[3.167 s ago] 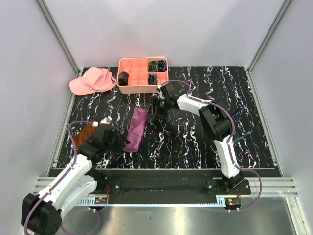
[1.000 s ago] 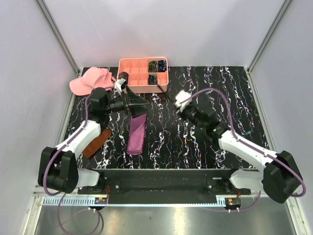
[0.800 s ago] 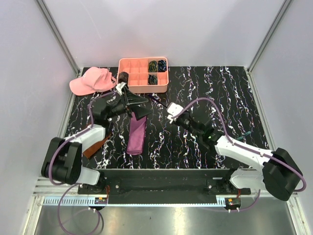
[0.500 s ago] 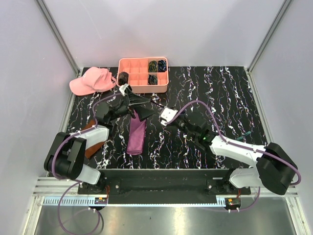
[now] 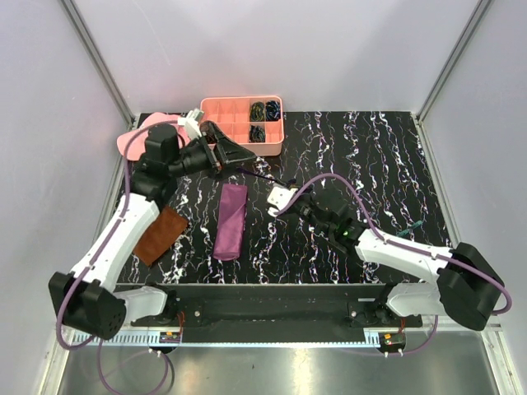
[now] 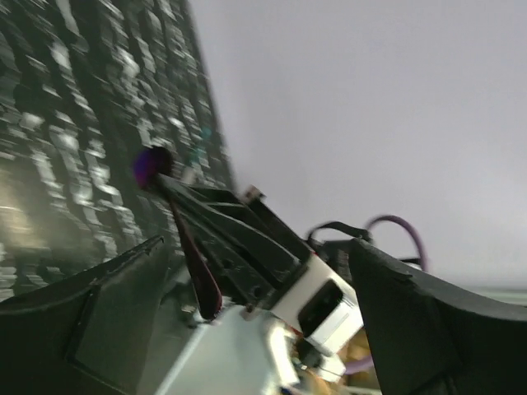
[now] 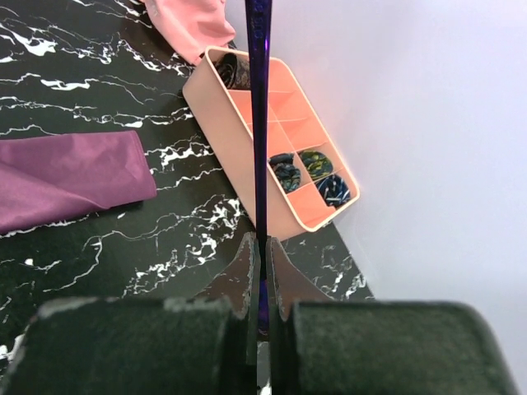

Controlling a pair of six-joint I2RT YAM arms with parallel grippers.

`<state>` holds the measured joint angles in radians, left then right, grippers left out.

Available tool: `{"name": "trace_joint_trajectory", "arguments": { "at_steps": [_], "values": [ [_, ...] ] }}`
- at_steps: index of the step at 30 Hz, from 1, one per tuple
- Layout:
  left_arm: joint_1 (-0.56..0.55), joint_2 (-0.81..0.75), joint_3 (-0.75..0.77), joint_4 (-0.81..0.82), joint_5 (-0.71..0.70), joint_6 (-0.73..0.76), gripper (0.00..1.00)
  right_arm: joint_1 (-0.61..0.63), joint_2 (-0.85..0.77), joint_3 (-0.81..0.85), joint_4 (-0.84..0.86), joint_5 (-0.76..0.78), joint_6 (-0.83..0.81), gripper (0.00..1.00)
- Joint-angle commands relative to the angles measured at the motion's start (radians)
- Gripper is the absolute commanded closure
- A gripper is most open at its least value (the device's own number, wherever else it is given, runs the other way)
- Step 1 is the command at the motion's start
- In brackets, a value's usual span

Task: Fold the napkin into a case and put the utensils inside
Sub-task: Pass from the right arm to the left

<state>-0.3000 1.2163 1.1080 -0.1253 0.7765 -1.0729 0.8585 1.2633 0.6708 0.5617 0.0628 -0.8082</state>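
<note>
The napkin [image 5: 230,220] lies folded into a long magenta-purple strip on the black marbled table; in the right wrist view the napkin [image 7: 66,183] is at the left. My right gripper [image 5: 291,190] is raised over the table to its right, shut on a slim dark purple utensil [image 5: 265,175] that points toward the tray. That utensil [image 7: 260,123] runs roughly level out from the closed jaws. My left gripper [image 5: 235,156] hangs open above the napkin's far end, empty. Its blurred wrist view shows the utensil's purple end [image 6: 152,164] ahead of it.
A pink divided tray [image 5: 243,146] with dark coiled bundles stands at the back. A pink cap [image 5: 132,141] lies to its left, partly behind my left arm. A rust-brown cloth [image 5: 160,234] lies left of the napkin. A small teal piece [image 5: 409,230] lies far right.
My left arm has lifted and swung back toward the tray, its jaws spread fully. My right gripper has risen with the utensil. The napkin has shifted slightly.
</note>
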Motion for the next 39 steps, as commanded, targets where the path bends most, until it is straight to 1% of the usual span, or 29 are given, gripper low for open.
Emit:
{"name": "trace_joint_trajectory", "arguments": {
  "at_steps": [1,3,4,6,7,9,10,11,13,14,17,18,19,22,23,24,25,32,33,34,37,39],
  "values": [
    [-0.01,-0.026,0.134,-0.437,-0.206,0.368,0.08,0.025,-0.027,0.072,0.004,0.029,-0.077,1.0],
    [-0.016,0.009,0.173,-0.483,-0.204,0.425,0.1,0.025,-0.027,0.078,0.001,0.037,-0.095,1.0],
    [-0.016,0.021,0.208,-0.522,-0.18,0.485,0.12,0.025,-0.027,0.078,0.0,0.035,-0.101,1.0],
    [-0.016,0.067,0.237,-0.556,-0.139,0.539,0.15,0.025,-0.036,0.081,-0.011,0.023,-0.111,1.0],
    [-0.016,0.096,0.249,-0.565,-0.067,0.568,0.18,0.025,-0.038,0.085,-0.025,0.011,-0.114,1.0],
    [-0.017,0.117,0.256,-0.566,-0.02,0.591,0.19,0.025,-0.032,0.099,-0.058,-0.006,-0.134,1.0],
    [-0.018,0.13,0.259,-0.563,0.028,0.6,0.22,0.027,-0.03,0.11,-0.075,-0.009,-0.138,1.0],
    [-0.019,0.137,0.262,-0.562,0.046,0.61,0.26,0.028,-0.027,0.111,-0.075,-0.008,-0.15,1.0],
    [-0.024,0.161,0.271,-0.56,0.076,0.619,0.27,0.028,-0.03,0.118,-0.078,-0.017,-0.158,1.0],
    [-0.025,0.169,0.274,-0.559,0.084,0.619,0.32,0.03,-0.025,0.124,-0.085,-0.021,-0.164,1.0],
    [-0.031,0.193,0.289,-0.556,0.102,0.623,0.39,0.036,-0.012,0.147,-0.111,-0.027,-0.195,1.0],
    [-0.031,0.195,0.292,-0.557,0.102,0.631,0.44,0.037,-0.01,0.153,-0.117,-0.032,-0.203,1.0],
    [-0.031,0.198,0.294,-0.557,0.104,0.633,0.46,0.037,-0.01,0.161,-0.14,-0.034,-0.21,1.0],
    [-0.031,0.193,0.296,-0.557,0.109,0.636,0.52,0.042,-0.001,0.168,-0.157,-0.029,-0.232,1.0],
    [-0.031,0.192,0.297,-0.557,0.109,0.64,0.55,0.042,-0.004,0.168,-0.158,-0.034,-0.232,1.0],
    [-0.031,0.19,0.296,-0.557,0.107,0.642,0.63,0.043,-0.002,0.17,-0.164,-0.032,-0.232,1.0],
    [-0.031,0.189,0.294,-0.557,0.109,0.645,0.66,0.045,-0.002,0.171,-0.167,-0.035,-0.232,1.0],
    [-0.033,0.173,0.291,-0.557,0.118,0.66,0.71,0.054,0.011,0.168,-0.18,-0.034,-0.243,1.0],
    [-0.033,0.173,0.293,-0.556,0.121,0.662,0.82,0.056,0.013,0.168,-0.18,-0.034,-0.243,1.0],
    [-0.033,0.175,0.293,-0.557,0.122,0.665,0.85,0.059,0.016,0.17,-0.18,-0.032,-0.244,1.0],
    [-0.036,0.172,0.289,-0.559,0.113,0.669,1.0,0.06,0.021,0.174,-0.174,-0.029,-0.243,1.0],
    [-0.04,0.158,0.285,-0.557,0.089,0.685,1.0,0.06,0.019,0.177,-0.161,-0.021,-0.235,1.0]
  ]
}}
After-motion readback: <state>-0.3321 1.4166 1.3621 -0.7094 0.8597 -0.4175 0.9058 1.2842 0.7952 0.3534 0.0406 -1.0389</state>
